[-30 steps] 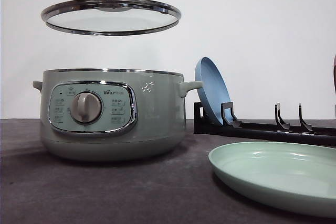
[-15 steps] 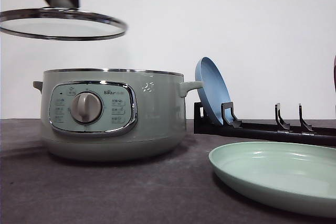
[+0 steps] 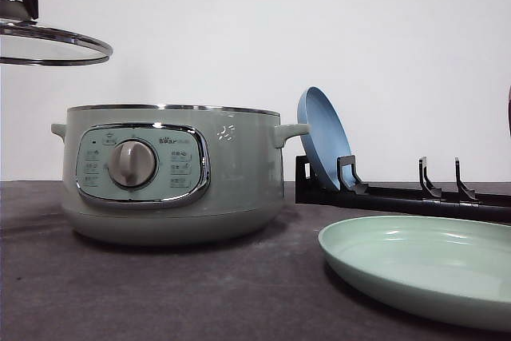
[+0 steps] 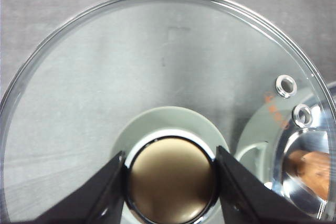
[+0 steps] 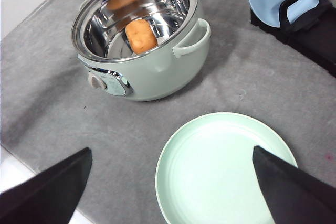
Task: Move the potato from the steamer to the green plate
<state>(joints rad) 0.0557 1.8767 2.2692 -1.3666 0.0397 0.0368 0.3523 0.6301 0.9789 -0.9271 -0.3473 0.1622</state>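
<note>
The sage-green steamer [image 3: 172,173] stands open on the grey table. Inside its steel bowl lies the orange-brown potato [image 5: 140,36], also glimpsed through the glass as the potato [image 4: 315,166]. My left gripper [image 4: 170,182] is shut on the knob of the glass lid [image 4: 157,77]. It holds the lid [image 3: 48,41] in the air, up and to the left of the steamer. The green plate [image 5: 226,169] lies bare to the steamer's right. My right gripper [image 5: 172,152] hovers high above the plate, open, with nothing between its fingers.
A blue plate [image 3: 323,137] leans upright in a black rack [image 3: 399,193] behind the green plate [image 3: 423,269]. The table's back edge runs close to the steamer [image 5: 142,40]. A white wall with sockets is behind.
My left gripper has carried the lid leftward, from directly over the steamer to the left edge of the front view. Steamer and plates have not moved.
</note>
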